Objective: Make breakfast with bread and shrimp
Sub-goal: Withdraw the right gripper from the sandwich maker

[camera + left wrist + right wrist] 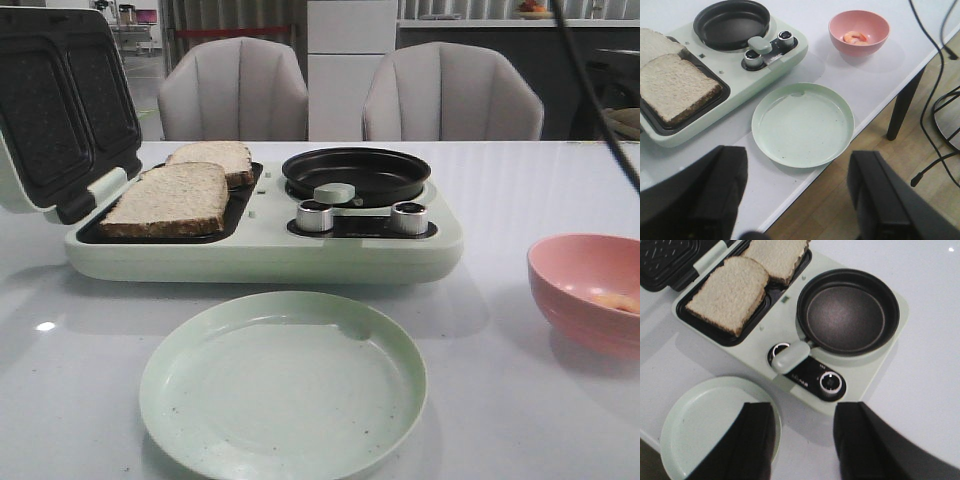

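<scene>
Two bread slices lie side by side on the dark grill plate of the pale green breakfast maker (pixel 260 255): the near slice (pixel 168 198) and the far slice (pixel 216 160). They also show in the left wrist view (pixel 675 87) and the right wrist view (pixel 730 290). The shrimp (pixel 855 38) lie in a pink bowl (pixel 590 290) at the right. Neither gripper shows in the front view. My left gripper (pixel 797 200) is open and empty, high over the table's front edge. My right gripper (pixel 802 445) is open and empty, above the table in front of the maker.
An empty pale green plate (pixel 283 385) sits in front of the maker. The maker's black round pan (pixel 356 175) is empty, with two knobs (pixel 410 218) before it. Its lid (pixel 60 110) stands open at the left. Two chairs stand behind the table. Cables hang at the right.
</scene>
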`<state>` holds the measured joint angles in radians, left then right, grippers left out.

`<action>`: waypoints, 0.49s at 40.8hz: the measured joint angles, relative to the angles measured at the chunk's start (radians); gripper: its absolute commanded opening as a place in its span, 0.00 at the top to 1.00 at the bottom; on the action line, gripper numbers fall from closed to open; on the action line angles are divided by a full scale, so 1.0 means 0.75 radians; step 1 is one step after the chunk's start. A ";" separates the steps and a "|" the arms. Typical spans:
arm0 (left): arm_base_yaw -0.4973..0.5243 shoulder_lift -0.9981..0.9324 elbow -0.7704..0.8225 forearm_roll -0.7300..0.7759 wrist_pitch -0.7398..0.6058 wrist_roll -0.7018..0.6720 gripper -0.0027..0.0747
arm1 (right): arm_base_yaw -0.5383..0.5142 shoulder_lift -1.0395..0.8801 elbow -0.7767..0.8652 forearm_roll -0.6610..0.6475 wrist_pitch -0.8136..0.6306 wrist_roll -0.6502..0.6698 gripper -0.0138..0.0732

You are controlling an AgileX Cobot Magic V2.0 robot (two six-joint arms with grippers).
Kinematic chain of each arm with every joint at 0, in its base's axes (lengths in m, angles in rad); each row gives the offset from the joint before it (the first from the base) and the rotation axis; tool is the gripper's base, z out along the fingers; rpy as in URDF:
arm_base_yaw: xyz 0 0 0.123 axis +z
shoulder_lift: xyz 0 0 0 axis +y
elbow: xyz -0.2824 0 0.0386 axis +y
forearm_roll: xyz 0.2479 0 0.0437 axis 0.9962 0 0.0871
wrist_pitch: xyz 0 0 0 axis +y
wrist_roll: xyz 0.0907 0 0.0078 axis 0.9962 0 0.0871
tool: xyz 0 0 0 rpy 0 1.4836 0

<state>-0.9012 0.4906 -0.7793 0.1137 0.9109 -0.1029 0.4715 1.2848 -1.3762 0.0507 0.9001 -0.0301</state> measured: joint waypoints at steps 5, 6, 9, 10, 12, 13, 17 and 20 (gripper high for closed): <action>0.000 0.000 0.000 0.003 0.000 0.000 0.33 | 0.000 -0.210 0.221 -0.002 -0.019 0.000 0.38; 0.000 0.000 0.000 0.005 0.000 0.000 0.33 | 0.000 -0.257 0.258 -0.002 -0.022 0.000 0.38; 0.000 0.000 0.000 0.007 -0.008 0.000 0.33 | 0.000 -0.374 0.391 -0.002 -0.032 0.003 0.38; 0.000 0.000 0.000 0.007 -0.012 0.000 0.33 | 0.000 -0.408 0.426 -0.002 -0.035 0.003 0.38; 0.000 0.000 0.000 0.007 -0.018 0.000 0.33 | 0.000 -0.487 0.505 -0.003 -0.035 0.003 0.38; 0.000 0.000 0.000 0.007 -0.020 0.000 0.33 | 0.000 -0.540 0.549 -0.003 -0.035 0.003 0.38; 0.000 0.000 0.000 0.008 -0.021 0.000 0.33 | 0.000 -0.689 0.703 -0.003 -0.035 0.003 0.38; 0.000 0.000 0.000 0.008 -0.021 0.000 0.33 | 0.000 -0.804 0.802 -0.003 -0.035 0.003 0.38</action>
<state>-0.9012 0.4906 -0.7793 0.1199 0.8955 -0.1029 0.4715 0.6819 -0.7751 0.0486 0.8741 -0.0280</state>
